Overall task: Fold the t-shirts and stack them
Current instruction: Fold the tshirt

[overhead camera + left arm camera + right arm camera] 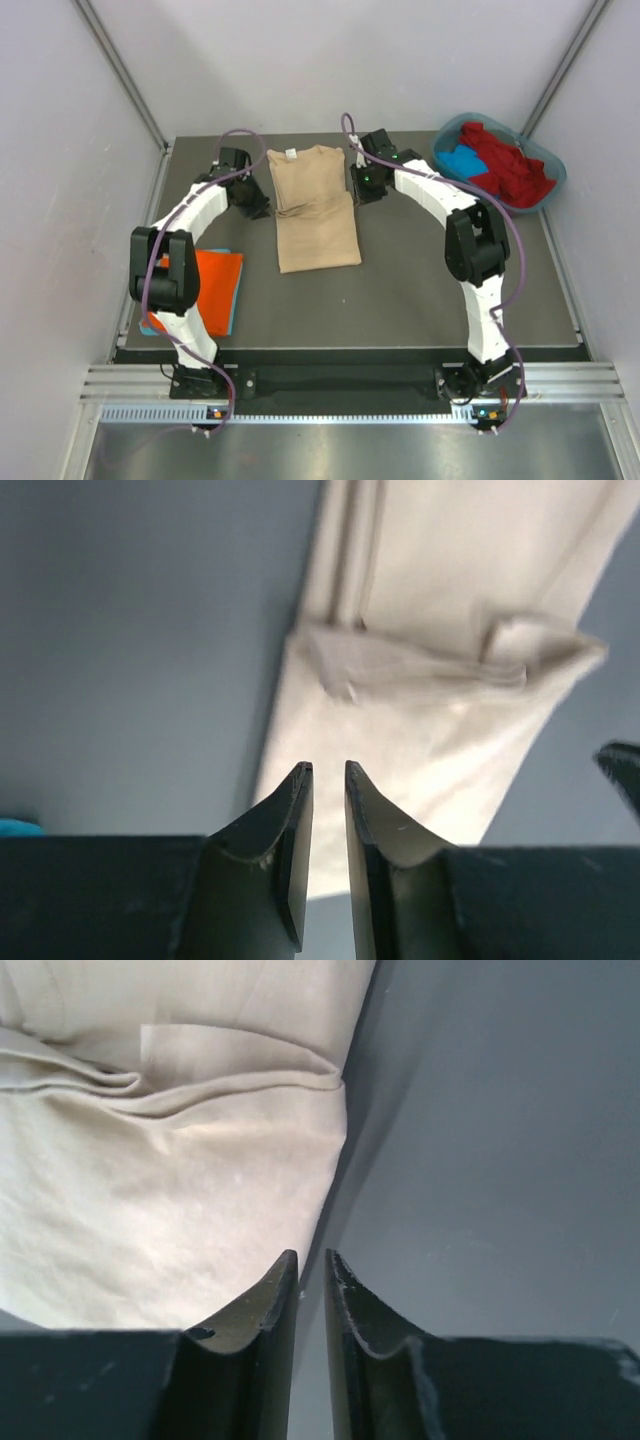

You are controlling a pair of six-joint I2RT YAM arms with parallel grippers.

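The beige t-shirt (315,215) lies in the middle of the desk (420,290). Its collar and small white neck label (291,153) point to the far edge. Its sides are tucked in to make a long narrow shape, and the edge of a folded layer crosses its middle.

The left gripper (327,770) sits just beside the shirt's left edge. Its fingers are slightly spread, with a narrow gap between them and nothing in it. The right gripper (311,1257) sits just beside the shirt's right edge, and its fingers are parted the same small way and empty. Neither gripper pinches the cloth.

At the near left of the desk a folded orange t-shirt (215,275) rests on top of a blue t-shirt (236,303), which shows only along its edges. In the far right corner a teal tub (441,154) holds a crumpled red t-shirt (510,165) and a bright blue garment (462,160).
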